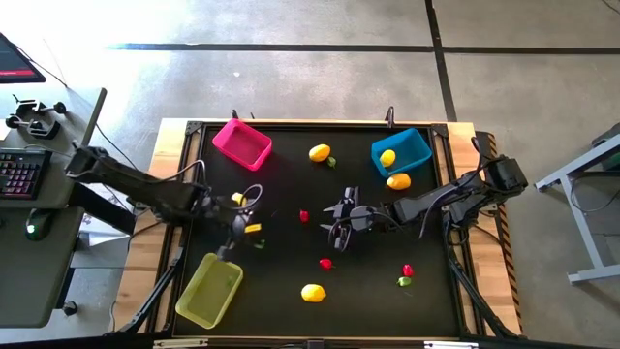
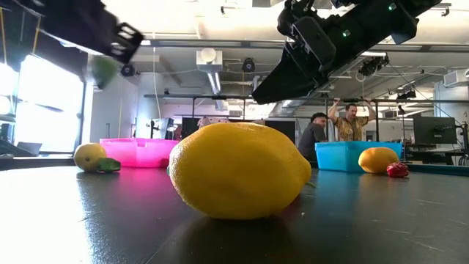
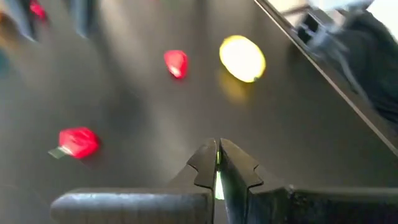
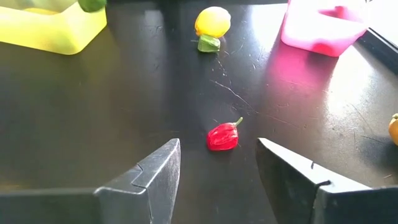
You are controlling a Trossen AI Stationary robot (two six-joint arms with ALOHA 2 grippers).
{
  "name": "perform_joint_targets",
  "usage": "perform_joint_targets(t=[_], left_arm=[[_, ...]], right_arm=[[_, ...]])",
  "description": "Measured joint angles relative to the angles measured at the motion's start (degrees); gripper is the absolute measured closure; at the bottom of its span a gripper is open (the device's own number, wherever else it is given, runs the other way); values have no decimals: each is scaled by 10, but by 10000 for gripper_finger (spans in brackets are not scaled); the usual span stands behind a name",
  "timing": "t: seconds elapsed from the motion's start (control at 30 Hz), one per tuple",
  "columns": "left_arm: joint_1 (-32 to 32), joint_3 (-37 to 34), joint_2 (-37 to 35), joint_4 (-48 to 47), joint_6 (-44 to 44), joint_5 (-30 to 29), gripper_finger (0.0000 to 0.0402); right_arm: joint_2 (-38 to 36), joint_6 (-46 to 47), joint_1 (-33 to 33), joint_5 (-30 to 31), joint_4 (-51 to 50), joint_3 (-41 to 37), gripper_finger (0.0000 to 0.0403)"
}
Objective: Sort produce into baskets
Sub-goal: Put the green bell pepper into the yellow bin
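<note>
My left gripper [image 1: 232, 244] hovers beside the far end of the yellow-green basket [image 1: 208, 289], shut on a small green piece [image 2: 105, 70]. My right gripper [image 4: 217, 171] hangs open at mid-table, and a red piece [image 4: 222, 137] lies on the mat just ahead of its fingers, untouched. The pink basket [image 1: 242, 143] stands at the far left. The blue basket [image 1: 400, 150], far right, holds one lemon [image 1: 387, 157]. Another lemon [image 2: 238, 170] lies near the front edge. My left gripper pinches the green piece between its two fingertips; in the wrist view only a thin green sliver [image 3: 217, 186] shows in the slit between them. The fingers slant downward. The piece is lifted clear of the table.
Loose on the mat are a lemon [image 1: 398, 181] beside the blue basket, a lemon [image 1: 319, 152] with a green piece at the back, a lemon [image 4: 212, 20] with a green piece [image 4: 209, 42] near my left gripper, and red pieces [image 1: 325, 263] [image 1: 407, 269]. People [image 2: 352, 117] stand beyond the table.
</note>
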Motion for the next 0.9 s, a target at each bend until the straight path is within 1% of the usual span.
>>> perform_joint_targets(t=[0.23,0.3,0.4,0.53,0.63,0.77,0.9], left_arm=[[-75,0,-27,-113,-118,2,401],[-97,0,-28,-141,-156,15,401],[-139,0,-28,-162,-210,27,401],[-191,0,-28,-163,-269,29,401],[-221,-11,-28,-144,-307,25,401],[-244,-66,-28,-72,-351,23,401],[-252,-121,-28,6,-369,17,401]], right_arm=[[0,0,-8,-2,-1,0,201],[0,0,-11,-2,-1,0,201],[0,0,-11,-2,-1,0,201],[0,0,-11,-2,-1,0,201],[0,0,-11,-2,-1,0,201],[0,0,-11,-2,-1,0,201],[0,0,-11,-1,-1,0,201]])
